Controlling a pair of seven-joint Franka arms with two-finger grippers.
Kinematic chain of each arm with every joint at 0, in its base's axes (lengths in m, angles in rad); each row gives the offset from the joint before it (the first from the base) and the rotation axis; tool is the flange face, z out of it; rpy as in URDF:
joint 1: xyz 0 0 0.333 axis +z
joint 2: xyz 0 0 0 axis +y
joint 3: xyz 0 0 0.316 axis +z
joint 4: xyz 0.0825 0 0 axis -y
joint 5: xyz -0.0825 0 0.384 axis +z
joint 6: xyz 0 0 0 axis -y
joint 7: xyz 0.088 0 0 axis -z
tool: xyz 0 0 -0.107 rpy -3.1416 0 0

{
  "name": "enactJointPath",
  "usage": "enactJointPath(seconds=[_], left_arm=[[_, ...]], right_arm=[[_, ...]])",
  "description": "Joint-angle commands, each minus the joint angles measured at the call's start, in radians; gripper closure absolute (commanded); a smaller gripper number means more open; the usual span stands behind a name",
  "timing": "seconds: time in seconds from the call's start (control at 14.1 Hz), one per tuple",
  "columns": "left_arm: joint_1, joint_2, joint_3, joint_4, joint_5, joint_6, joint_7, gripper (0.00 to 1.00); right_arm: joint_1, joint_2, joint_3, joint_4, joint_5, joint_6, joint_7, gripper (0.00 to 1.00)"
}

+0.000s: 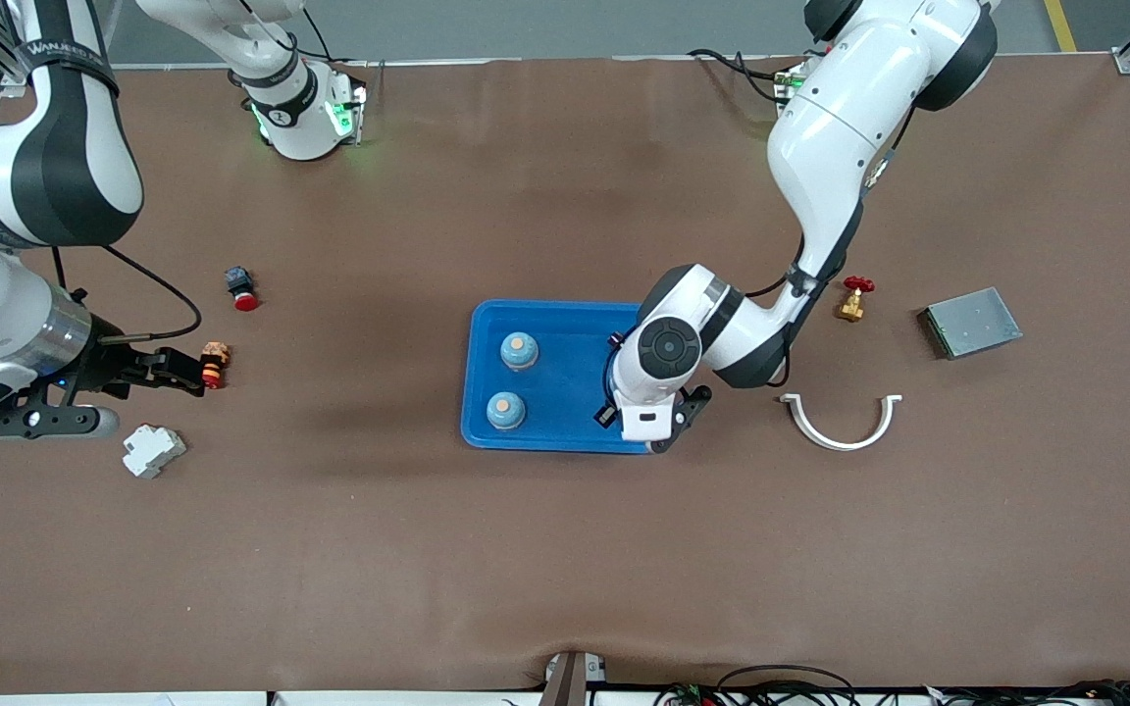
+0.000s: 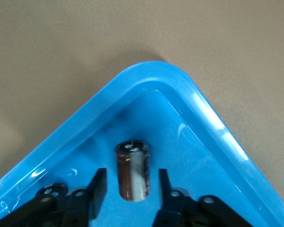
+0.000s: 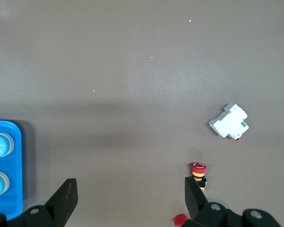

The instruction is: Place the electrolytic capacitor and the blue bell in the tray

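Observation:
The blue tray (image 1: 575,324) lies mid-table with two blue bells (image 1: 519,351) (image 1: 506,410) standing in it. My left gripper (image 1: 668,439) is down in the tray's corner nearest the front camera, toward the left arm's end. In the left wrist view the electrolytic capacitor (image 2: 132,171), brown with a pale stripe, rests on the tray floor (image 2: 189,156) between the left gripper's (image 2: 131,185) open fingers, with a gap on each side. The front view hides the capacitor under that hand. My right gripper (image 1: 178,373) waits open near the right arm's end, holding nothing (image 3: 130,191).
A striped red-capped button (image 1: 215,363), a black button with a red cap (image 1: 242,289) and a white breaker (image 1: 153,450) lie near the right gripper. A brass valve (image 1: 854,297), a grey box (image 1: 969,322) and a white curved bracket (image 1: 841,424) lie toward the left arm's end.

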Motion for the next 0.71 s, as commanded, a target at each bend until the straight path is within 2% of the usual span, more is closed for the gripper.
enactJointPath(seconds=[0.0, 0.14, 0.36, 0.64], left_arm=[[-0.015, -0.013, 0.01, 0.009, 0.006, -0.009, -0.016, 0.0], [-0.012, -0.044, 0.01, 0.012, 0.006, -0.023, -0.016, 0.0], [0.007, -0.131, 0.01, 0.016, 0.011, -0.158, 0.0, 0.0], [0.08, -0.288, 0.006, 0.009, -0.007, -0.36, 0.203, 0.0]], right_arm=[[-0.006, 0.0, 0.003, 0.013, 0.006, -0.004, -0.01, 0.0], [-0.003, 0.0, 0.003, 0.011, 0.007, -0.013, -0.01, 0.0], [-0.006, -0.012, 0.0, 0.032, 0.004, -0.015, -0.01, 0.0], [-0.067, -0.04, -0.008, 0.036, -0.01, -0.058, -0.112, 0.0]])
